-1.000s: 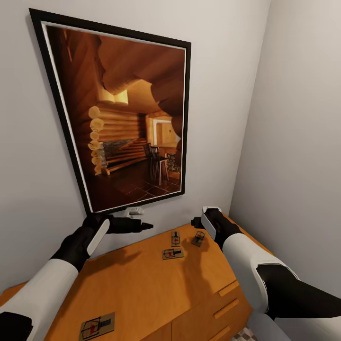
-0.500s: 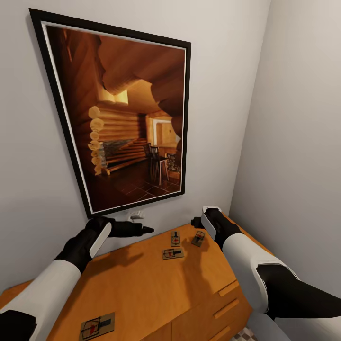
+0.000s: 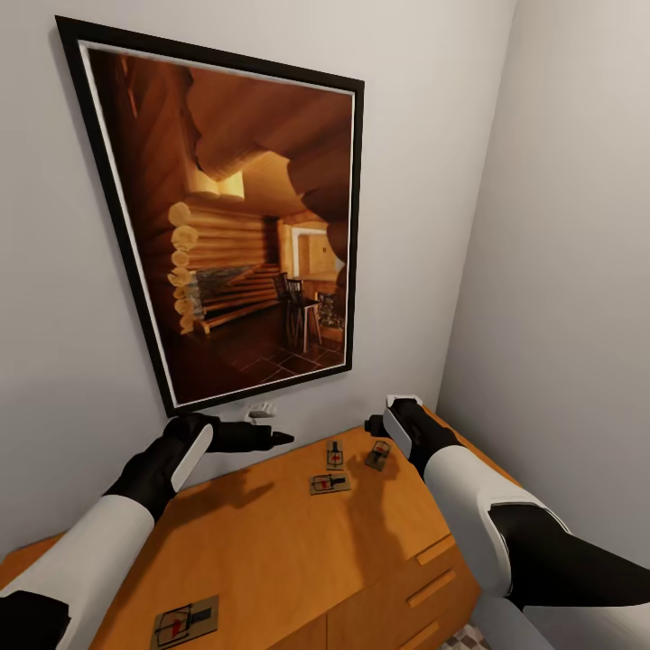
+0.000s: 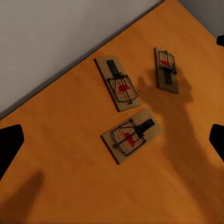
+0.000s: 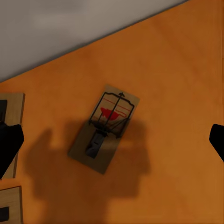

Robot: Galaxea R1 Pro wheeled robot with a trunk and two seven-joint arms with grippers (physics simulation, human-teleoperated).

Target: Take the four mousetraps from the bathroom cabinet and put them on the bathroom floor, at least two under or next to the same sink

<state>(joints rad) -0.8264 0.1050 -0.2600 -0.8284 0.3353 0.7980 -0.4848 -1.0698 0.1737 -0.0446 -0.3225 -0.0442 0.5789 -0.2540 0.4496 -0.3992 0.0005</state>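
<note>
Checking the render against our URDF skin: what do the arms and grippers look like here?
Both arms have glossy white shells on the forearms and black segments at wrist and elbow. The left gripper is black with slim tapered fingers and a white panel on its wrist housing. The right gripper is black with a white cap. No cables or markings visible.

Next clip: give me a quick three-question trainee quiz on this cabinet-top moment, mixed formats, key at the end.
1. How many mousetraps lie on the cabinet top in the head view?
2. True or false: the right end effector already grips a trap.
3. Which trap lies directly below the right end effector? A. the lone one at the near edge B. the one nearest the right corner C. the middle one

Key: 1. Four: three clustered near the wall, one alone. 2. False; its fingers are spread, nothing between them. 3. B.
</note>
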